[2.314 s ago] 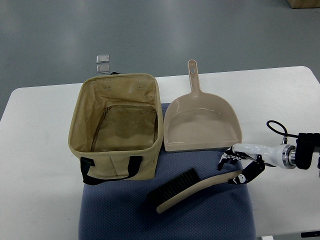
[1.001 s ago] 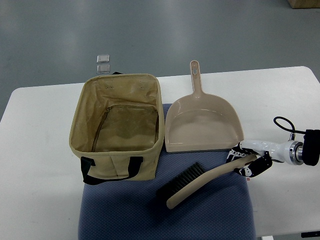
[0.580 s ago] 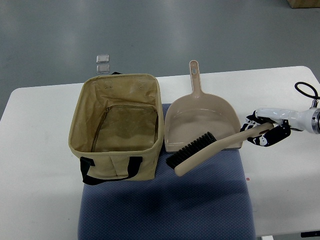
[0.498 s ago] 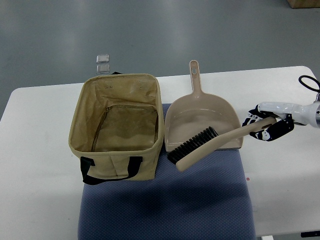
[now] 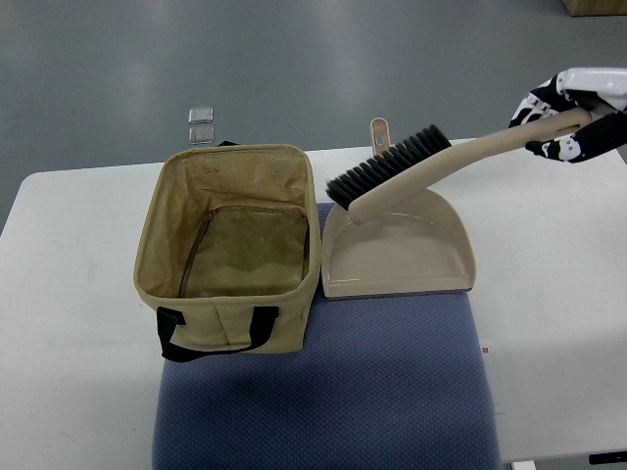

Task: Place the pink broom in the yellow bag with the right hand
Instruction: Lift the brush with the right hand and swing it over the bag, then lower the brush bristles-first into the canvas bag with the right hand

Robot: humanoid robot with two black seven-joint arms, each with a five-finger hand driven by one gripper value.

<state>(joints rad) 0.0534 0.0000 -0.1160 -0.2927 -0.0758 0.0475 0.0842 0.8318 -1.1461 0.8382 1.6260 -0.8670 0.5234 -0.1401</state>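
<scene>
My right hand [image 5: 566,119] is high at the upper right, shut on the handle end of the pink broom [image 5: 421,168]. The broom hangs in the air above the dustpan's back edge, black bristles up and pointing left, its head close to the bag's right rim. The yellow bag [image 5: 231,245] stands open on the left half of the blue mat, nothing inside it. No left arm shows.
A pink dustpan [image 5: 397,245] lies to the right of the bag, handle pointing away. The blue mat [image 5: 333,392] covers the table's front middle. The white table [image 5: 549,294] spreads to both sides. Two small clear squares [image 5: 202,124] lie on the floor behind the bag.
My right hand has lifted the broom off the mat, carrying it up and back over the dustpan. The bag and dustpan have stayed put.
</scene>
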